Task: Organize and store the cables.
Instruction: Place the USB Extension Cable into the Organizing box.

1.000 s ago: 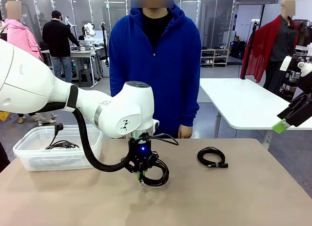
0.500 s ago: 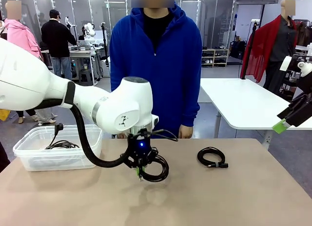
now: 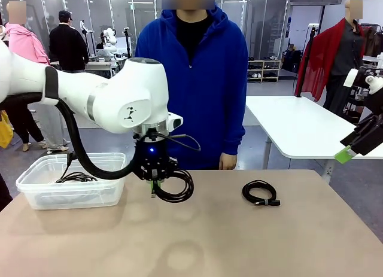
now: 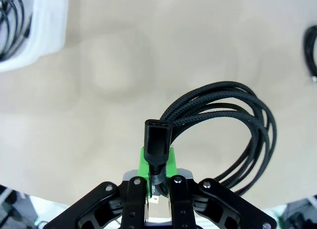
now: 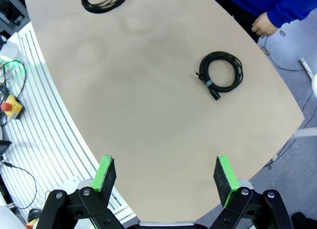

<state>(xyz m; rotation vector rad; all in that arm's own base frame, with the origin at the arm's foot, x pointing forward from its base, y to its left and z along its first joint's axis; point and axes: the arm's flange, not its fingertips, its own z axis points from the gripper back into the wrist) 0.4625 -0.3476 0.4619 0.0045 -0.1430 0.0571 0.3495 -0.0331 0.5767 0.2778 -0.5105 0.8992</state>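
on the tan surface, at 9 o'clock, a clear plastic bin with a binned cable coiled inside. just left of centre, left hand clamped on the plug end of a held cable, coil hanging clear of the surface. off at 3 o'clock, right hand spread wide, gripping nothing. right of centre, a loose cable lying coiled on the surface.

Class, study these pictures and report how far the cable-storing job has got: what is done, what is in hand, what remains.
Done: a stored cable lies in the clear bin. In hand: the left gripper is shut on the held cable, above the table near the bin. Left: the loose cable lies on the table; the right gripper is open and empty.
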